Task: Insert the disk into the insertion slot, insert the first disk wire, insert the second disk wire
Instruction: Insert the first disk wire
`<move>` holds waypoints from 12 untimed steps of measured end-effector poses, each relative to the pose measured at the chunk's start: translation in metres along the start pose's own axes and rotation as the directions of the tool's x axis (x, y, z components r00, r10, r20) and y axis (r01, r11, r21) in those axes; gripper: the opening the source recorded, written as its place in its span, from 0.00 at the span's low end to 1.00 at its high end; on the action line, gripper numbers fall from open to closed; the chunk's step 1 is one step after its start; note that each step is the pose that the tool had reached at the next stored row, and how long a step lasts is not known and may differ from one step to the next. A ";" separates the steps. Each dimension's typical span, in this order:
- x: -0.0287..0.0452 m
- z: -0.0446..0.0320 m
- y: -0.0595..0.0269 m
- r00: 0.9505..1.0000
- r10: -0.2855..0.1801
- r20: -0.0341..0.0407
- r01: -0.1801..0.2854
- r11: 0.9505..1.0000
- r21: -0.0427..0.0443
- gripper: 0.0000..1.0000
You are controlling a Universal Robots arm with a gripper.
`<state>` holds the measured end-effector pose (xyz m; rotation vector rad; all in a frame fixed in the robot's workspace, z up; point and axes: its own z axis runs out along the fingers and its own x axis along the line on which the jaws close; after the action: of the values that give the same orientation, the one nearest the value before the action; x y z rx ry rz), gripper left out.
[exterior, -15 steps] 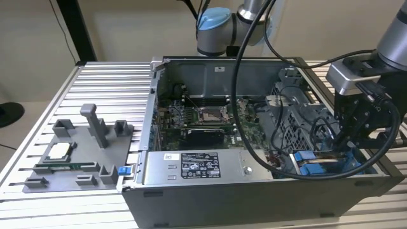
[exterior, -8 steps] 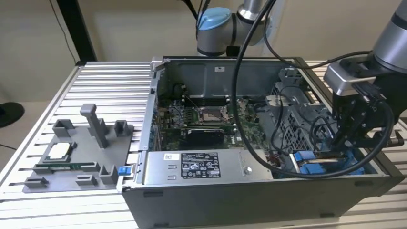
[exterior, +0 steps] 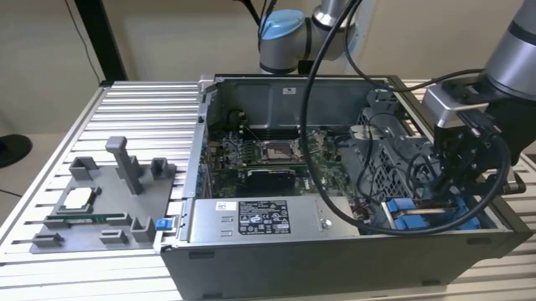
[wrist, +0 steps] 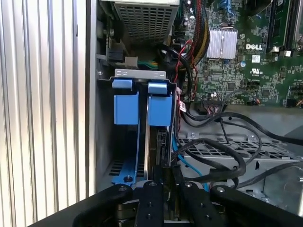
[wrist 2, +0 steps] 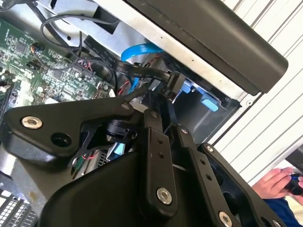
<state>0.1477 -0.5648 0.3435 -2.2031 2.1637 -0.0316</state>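
The disk sits pushed into the insertion slot [wrist: 139,74]; its blue frame tab [wrist: 159,105] shows beside a second blue tab [wrist: 125,101]. In the exterior view the slot's blue rails [exterior: 410,214] lie at the case's near right corner, and my gripper [exterior: 452,188] reaches down into them. In the second wrist view my gripper [wrist 2: 161,100] is shut on the black connector [wrist 2: 173,84] of a flat black disk wire [wrist 2: 128,66], held at the disk's end. A light blue disk wire [wrist 2: 142,49] curves just behind it. In the first wrist view my gripper [wrist: 165,182] points along the disk's edge.
The open computer case [exterior: 335,257] holds a motherboard [exterior: 268,157], a grey labelled power-supply box [exterior: 260,219] and loose black cables [wrist: 222,151] over the perforated cage. A grey jig plate [exterior: 100,207] lies at the exterior view's left. A person's hand [wrist 2: 272,182] rests outside the case.
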 end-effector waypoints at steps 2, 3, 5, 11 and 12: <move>0.0000 0.0009 0.0002 1.000 0.003 0.000 -0.003 1.000 0.000 0.00; 0.0002 0.0012 0.0003 1.000 0.003 -0.001 -0.003 1.000 0.000 0.00; 0.0005 0.0017 0.0004 1.000 0.004 0.000 -0.004 1.000 0.000 0.00; 0.0022 0.0020 0.0003 1.000 0.007 -0.001 -0.007 1.000 0.000 0.00; 0.0023 0.0020 0.0002 1.000 0.010 -0.001 -0.010 1.000 0.000 0.00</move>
<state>0.1476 -0.5670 0.3414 -2.1919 2.1751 -0.0322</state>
